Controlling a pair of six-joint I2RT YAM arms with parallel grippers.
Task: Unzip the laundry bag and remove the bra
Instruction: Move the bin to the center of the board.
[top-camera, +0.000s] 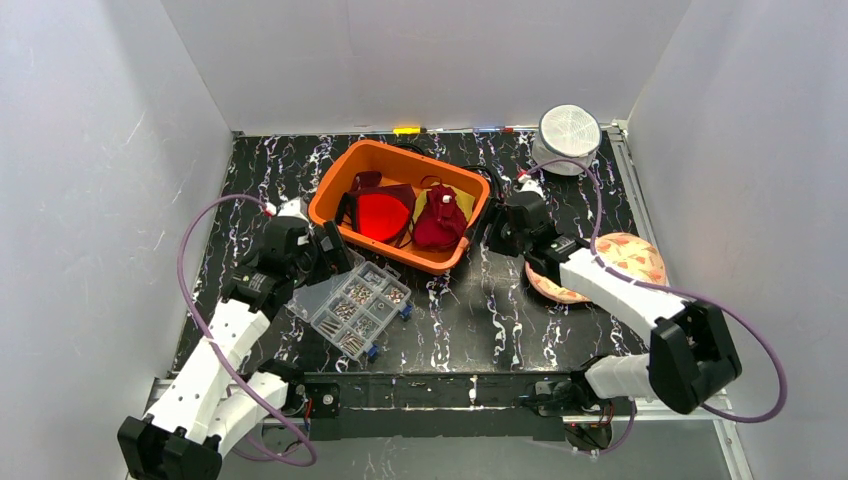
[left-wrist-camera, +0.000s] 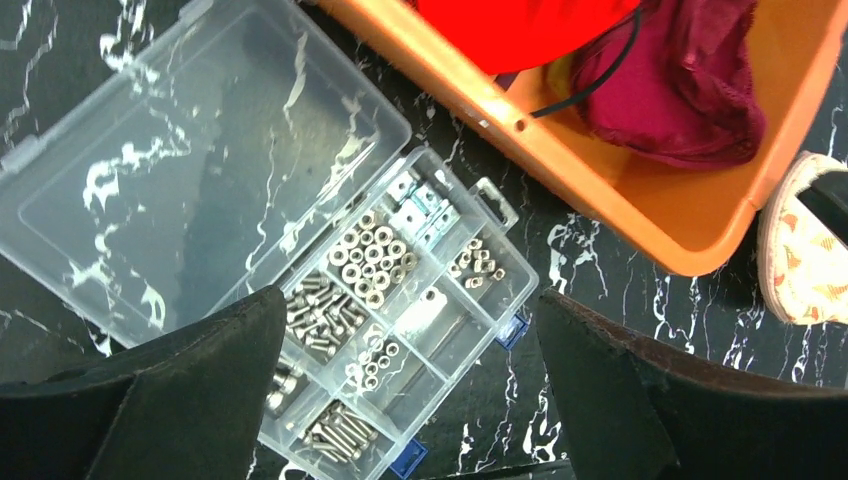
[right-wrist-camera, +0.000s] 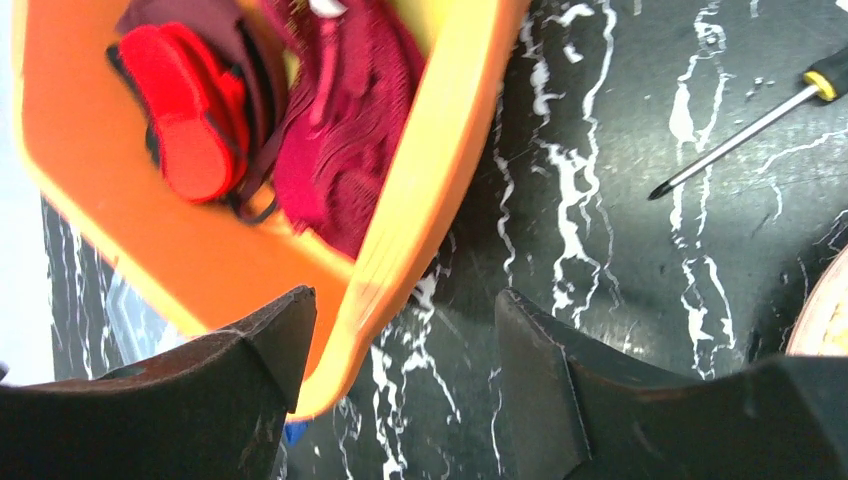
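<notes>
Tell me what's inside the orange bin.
The orange bin holds a red and maroon bag with dark straps and, beside it, a bunched maroon garment. A yellow cloth beneath the garment is partly covered.

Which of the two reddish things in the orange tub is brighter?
The bright red bag, left of the maroon garment in the overhead view; that one is much darker.
</notes>
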